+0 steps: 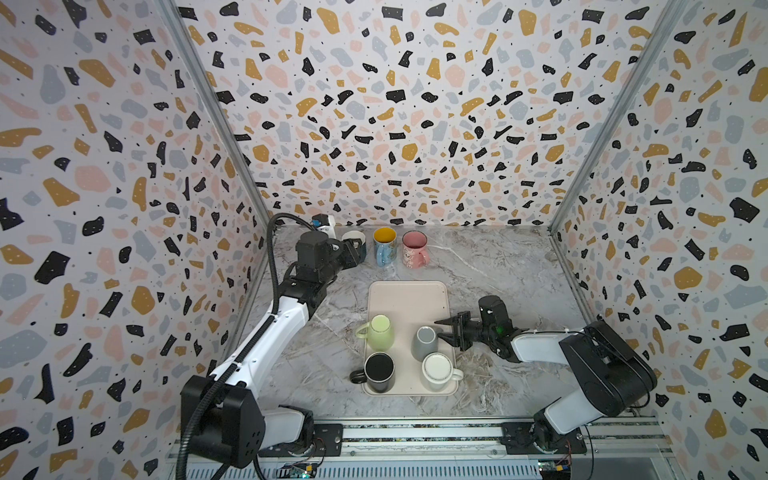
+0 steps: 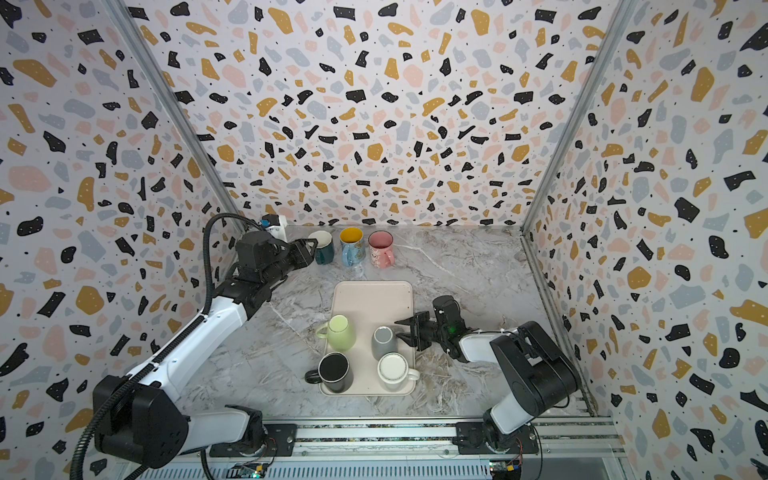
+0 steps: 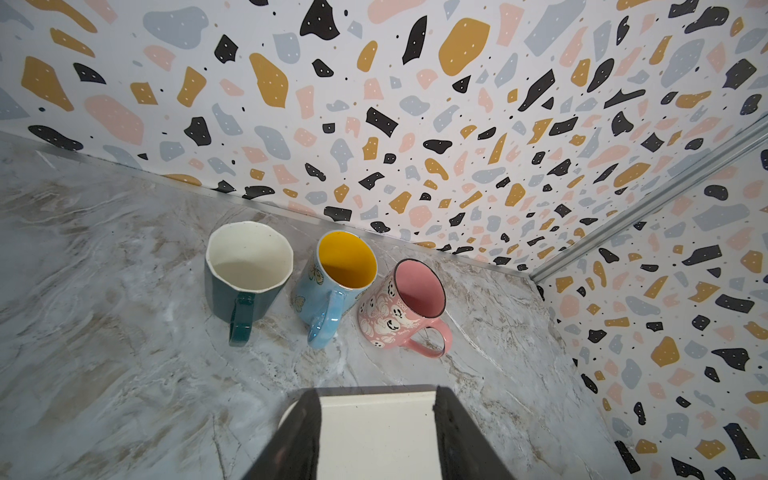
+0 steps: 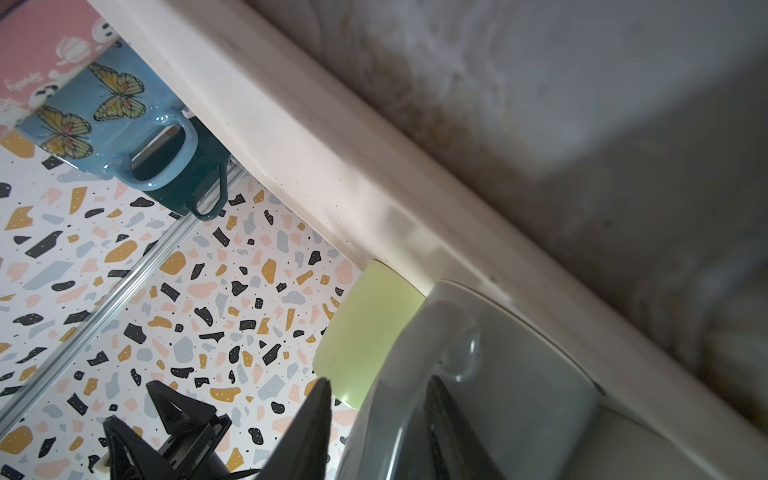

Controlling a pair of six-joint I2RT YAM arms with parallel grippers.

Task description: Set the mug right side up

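Note:
A grey mug (image 1: 424, 343) (image 2: 383, 341) stands upside down on the right side of the cream tray (image 1: 409, 299). My right gripper (image 1: 439, 329) (image 4: 380, 386) reaches in low from the right and is open. Its fingers are beside the mug's body, and a gap shows beside one finger. My left gripper (image 1: 355, 251) (image 3: 376, 395) hangs open and empty above the table, in front of the teal mug (image 3: 245, 270); the tray's far edge shows between its fingers.
On the tray a green mug (image 1: 380, 332), a black mug (image 1: 379, 372) and a white mug (image 1: 437, 371) also stand upside down. Upright by the back wall are the teal mug, a blue mug (image 1: 384, 246) and a pink mug (image 1: 414, 248).

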